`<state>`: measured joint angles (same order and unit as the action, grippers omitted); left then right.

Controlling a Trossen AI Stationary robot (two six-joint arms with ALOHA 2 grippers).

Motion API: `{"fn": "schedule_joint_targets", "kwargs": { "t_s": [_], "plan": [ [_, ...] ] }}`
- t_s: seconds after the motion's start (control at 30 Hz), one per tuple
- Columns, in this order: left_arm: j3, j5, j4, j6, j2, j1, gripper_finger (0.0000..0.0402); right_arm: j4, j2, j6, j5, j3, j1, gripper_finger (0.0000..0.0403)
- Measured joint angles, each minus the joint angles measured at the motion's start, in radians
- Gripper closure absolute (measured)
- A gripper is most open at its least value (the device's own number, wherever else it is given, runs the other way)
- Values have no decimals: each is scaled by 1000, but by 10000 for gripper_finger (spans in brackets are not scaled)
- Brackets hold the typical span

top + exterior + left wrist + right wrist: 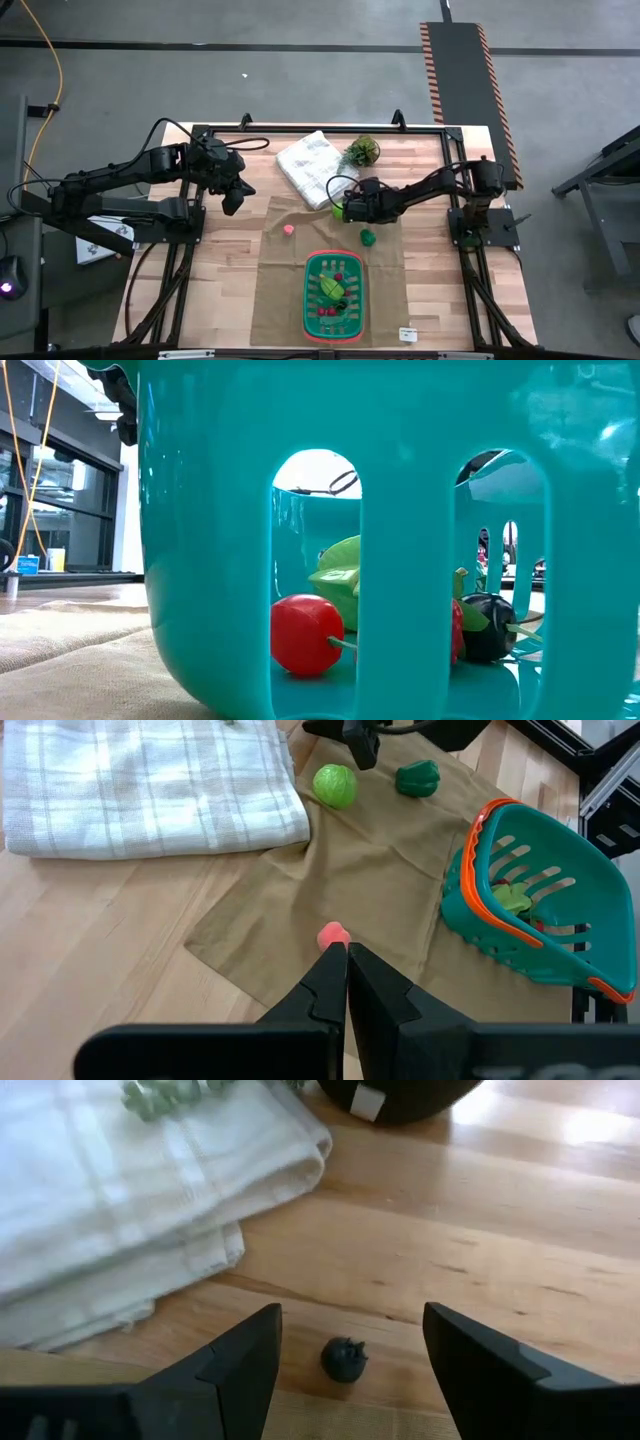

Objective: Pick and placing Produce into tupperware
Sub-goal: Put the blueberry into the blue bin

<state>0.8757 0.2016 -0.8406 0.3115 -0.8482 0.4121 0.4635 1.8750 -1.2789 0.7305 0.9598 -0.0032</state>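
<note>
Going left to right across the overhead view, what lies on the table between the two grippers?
Shut left gripper → small pink produce piece → folded white cloth → round light-green produce piece → open right gripper

One green basket (pixel 309 300) with an orange rim sits on one tan cloth mat (pixel 270 290). Inside the basket, the pieces that can be told apart are one yellow-green leafy piece (pixel 332 288), one dark berry-like piece (pixel 488 626), and at least two red pieces, one of them a round red one (pixel 305 634); an exact count of its contents cannot be made. Outside the basket lie four loose pieces: one light green round one (pixel 335 786), one dark green lumpy one (pixel 417 778), one small pink one (pixel 332 935), and one small dark one (pixel 344 1359) on the bare wood. There is one folded white towel (pixel 310 166), one small potted plant (pixel 362 151), and two robot arms.
</note>
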Motion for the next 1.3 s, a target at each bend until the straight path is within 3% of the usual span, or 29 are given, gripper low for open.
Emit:
{"fn": "schedule_joint_targets", "kwargs": {
  "t_s": [1.3],
  "plan": [
    [0,15,0,9,0,0,399,2,43,-75,-5,1,29,180]
  ]
}}
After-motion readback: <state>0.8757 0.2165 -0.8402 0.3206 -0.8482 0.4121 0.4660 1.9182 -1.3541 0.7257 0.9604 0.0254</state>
